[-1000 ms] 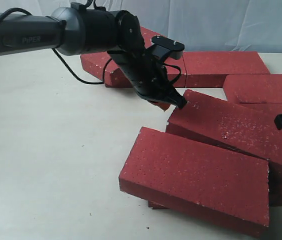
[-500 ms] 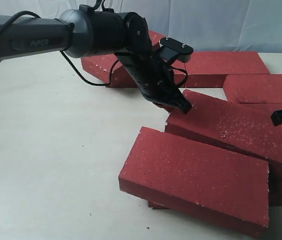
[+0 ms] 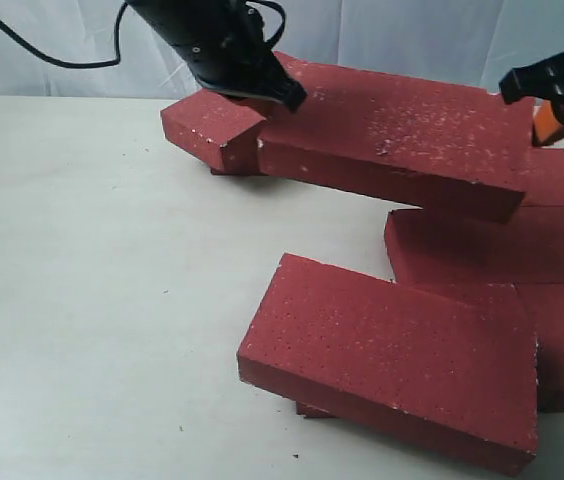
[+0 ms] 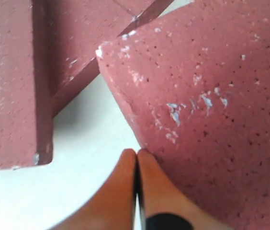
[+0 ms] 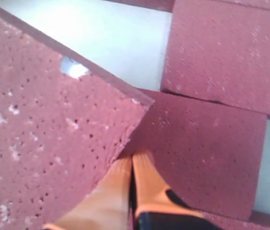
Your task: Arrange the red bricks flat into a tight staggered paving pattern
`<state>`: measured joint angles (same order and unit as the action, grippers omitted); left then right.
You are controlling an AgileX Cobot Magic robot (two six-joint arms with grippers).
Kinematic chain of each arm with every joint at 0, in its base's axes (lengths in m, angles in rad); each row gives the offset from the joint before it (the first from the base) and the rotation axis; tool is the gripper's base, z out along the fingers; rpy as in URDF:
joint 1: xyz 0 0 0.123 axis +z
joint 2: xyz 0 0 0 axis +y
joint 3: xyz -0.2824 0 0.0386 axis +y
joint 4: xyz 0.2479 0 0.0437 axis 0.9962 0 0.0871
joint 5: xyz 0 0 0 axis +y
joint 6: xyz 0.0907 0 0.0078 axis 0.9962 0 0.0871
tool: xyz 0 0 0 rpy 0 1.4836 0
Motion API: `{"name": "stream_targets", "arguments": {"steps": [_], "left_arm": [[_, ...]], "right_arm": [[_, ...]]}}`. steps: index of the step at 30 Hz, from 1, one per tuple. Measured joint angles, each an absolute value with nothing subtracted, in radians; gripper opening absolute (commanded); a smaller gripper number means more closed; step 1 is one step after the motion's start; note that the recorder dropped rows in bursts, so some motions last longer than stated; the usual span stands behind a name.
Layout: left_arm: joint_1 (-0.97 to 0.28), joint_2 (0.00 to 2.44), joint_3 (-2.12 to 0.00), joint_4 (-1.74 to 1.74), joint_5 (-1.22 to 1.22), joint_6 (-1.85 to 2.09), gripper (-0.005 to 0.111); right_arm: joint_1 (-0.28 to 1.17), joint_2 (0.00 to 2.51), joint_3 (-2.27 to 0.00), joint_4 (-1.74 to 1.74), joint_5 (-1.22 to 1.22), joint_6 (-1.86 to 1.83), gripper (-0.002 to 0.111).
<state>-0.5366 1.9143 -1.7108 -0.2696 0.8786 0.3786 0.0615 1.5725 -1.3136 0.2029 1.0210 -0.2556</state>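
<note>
One red brick [image 3: 392, 125] hangs tilted above the others, pinched endwise between my two arms. My left gripper [image 3: 282, 97] is shut, its tips pressed against the brick's left end [image 4: 211, 96]. My right gripper [image 3: 524, 92] is also shut and presses on the brick's right end [image 5: 44, 129]. Neither has anything between its fingers [image 4: 149, 191]. Another red brick [image 3: 392, 365] lies in front, propped on something hidden under it. More red bricks lie flat at the right [image 3: 492, 245] and back left [image 3: 212, 125].
Pale tabletop [image 3: 82, 300] stretches out to the left and front. A white cloth [image 3: 52, 50] hangs behind. Under the right gripper [image 5: 132, 159] lie flat bricks [image 5: 202, 153] with a gap of table showing between them.
The tilted brick has gone up and back, off the brick it leaned on, which now shows. Both grippers rose with it, one at each end.
</note>
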Motion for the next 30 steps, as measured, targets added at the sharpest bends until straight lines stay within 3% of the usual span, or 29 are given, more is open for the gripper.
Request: {"name": "stream_targets", "arguments": {"steps": [14, 30], "left_arm": [[-0.354, 1.853, -1.626, -0.117, 1.014, 0.327, 0.000], [-0.125, 1.766, -1.335, -0.126, 0.912, 0.325, 0.000]], "right_arm": [[0.326, 1.844, -1.581, 0.197, 0.999, -0.258, -0.001], [0.494, 2.076, -1.802, 0.254, 0.977, -0.260, -0.001]]}}
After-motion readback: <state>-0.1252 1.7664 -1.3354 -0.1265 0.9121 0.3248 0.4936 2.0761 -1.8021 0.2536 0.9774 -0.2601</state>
